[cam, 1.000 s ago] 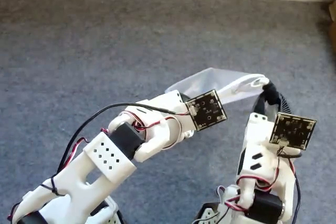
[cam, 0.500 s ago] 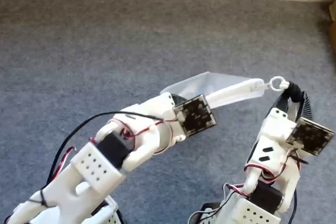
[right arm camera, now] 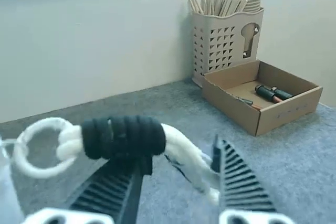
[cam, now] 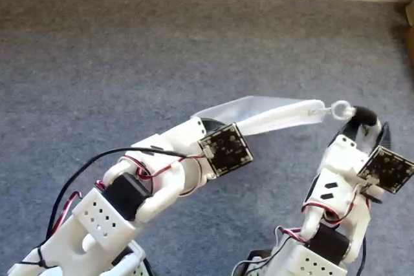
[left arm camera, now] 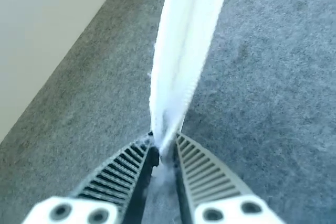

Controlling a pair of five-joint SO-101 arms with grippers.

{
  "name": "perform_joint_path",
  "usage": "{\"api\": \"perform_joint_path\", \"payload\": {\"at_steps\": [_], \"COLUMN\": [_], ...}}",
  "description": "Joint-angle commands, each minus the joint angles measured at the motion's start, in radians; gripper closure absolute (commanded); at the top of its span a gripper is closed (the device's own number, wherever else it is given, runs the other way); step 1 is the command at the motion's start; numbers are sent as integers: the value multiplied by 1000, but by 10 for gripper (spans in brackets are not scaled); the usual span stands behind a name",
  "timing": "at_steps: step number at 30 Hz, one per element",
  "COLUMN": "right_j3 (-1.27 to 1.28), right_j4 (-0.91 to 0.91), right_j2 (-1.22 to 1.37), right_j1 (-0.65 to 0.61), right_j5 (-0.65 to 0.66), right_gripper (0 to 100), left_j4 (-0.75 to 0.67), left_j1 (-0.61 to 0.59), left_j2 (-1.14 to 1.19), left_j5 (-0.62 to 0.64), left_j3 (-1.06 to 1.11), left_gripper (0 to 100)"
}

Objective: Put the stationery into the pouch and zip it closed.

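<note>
A translucent white pouch (cam: 259, 109) hangs stretched above the grey carpet between the two arms. My left gripper (left arm camera: 164, 156) is shut on the pouch's near end, and the white zip strip (left arm camera: 184, 40) runs straight away from its fingers. At the other end sits the zip pull, a white cord ring (cam: 341, 109) with a black wrapped grip (right arm camera: 123, 136). My right gripper (right arm camera: 178, 156) stands open, with that black grip lying across one finger (right arm camera: 113, 195) and the white cord trailing between the two. In the high view the right gripper (cam: 365, 124) is just right of the ring.
A cardboard box (right arm camera: 262, 95) with a few batteries in it sits on the carpet by the wall, and a beige perforated holder (right arm camera: 223, 30) full of wooden sticks stands behind it. Open carpet (cam: 129, 50) lies beyond both arms.
My right gripper has moved right with the pull cord, and the left arm has drawn back to the left. The pouch now lies longer and flatter between them.
</note>
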Motion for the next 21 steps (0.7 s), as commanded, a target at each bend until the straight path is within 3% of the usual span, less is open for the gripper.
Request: {"api": "perform_joint_path", "payload": {"at_steps": [1, 6, 12, 16, 21], "right_j3": [-18, -35, -65, -62, -65], "right_j4": [67, 166, 302, 358, 443], "right_j2": [-19, -24, -105, -99, -101], "right_j1": [-107, -205, -280, -424, -552], "right_j5": [-5, -2, 58, 193, 267], "right_gripper": [693, 677, 677, 677, 677], "left_j4": [-11, -11, -87, -206, -222], "left_j1": [-41, -45, -189, -306, -364], "left_j2": [-27, -27, -27, -27, -27], "left_j5": [12, 20, 281, 339, 428], "left_j3": [-4, -4, 2, 41, 38], "left_gripper": [995, 982, 790, 787, 787]}}
